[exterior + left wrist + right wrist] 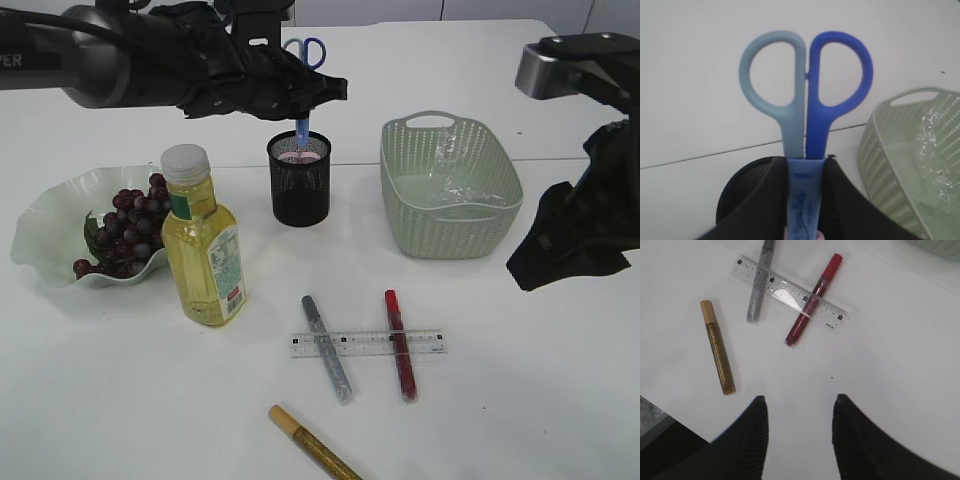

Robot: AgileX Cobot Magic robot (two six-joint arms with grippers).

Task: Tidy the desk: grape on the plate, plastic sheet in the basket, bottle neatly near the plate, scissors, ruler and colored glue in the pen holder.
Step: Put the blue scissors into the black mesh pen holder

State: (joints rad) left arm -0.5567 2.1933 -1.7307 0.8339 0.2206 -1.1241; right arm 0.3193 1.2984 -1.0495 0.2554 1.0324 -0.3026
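1. The scissors (805, 100) are gripped by the left claw (804, 200), which is closed on their sheathed blade end, handles upward, directly above the black mesh pen holder (299, 180).
2. In the exterior view the blade tip is seen at the mouth of the pen holder; whether it touches the inside cannot be told.
3. The right claw (799, 432) is held open over the bare worktop (890, 365), with nothing between its fingers.
4. The clear ruler (368, 343) is laid flat near the front of the worktop, crossed by a silver glue pen (328, 348) and a red glue pen (400, 343).
5. A gold glue pen (312, 444) is seen apart from them, at the front edge.
6. The grapes (125, 228) are found on the wavy white plate (40, 225) at the left.
7. The bottle (203, 238) of yellow liquid is stood upright just beside the plate.
8. The crumpled plastic sheet (455, 185) is seen inside the pale green basket (400, 160), to the right of the pen holder.
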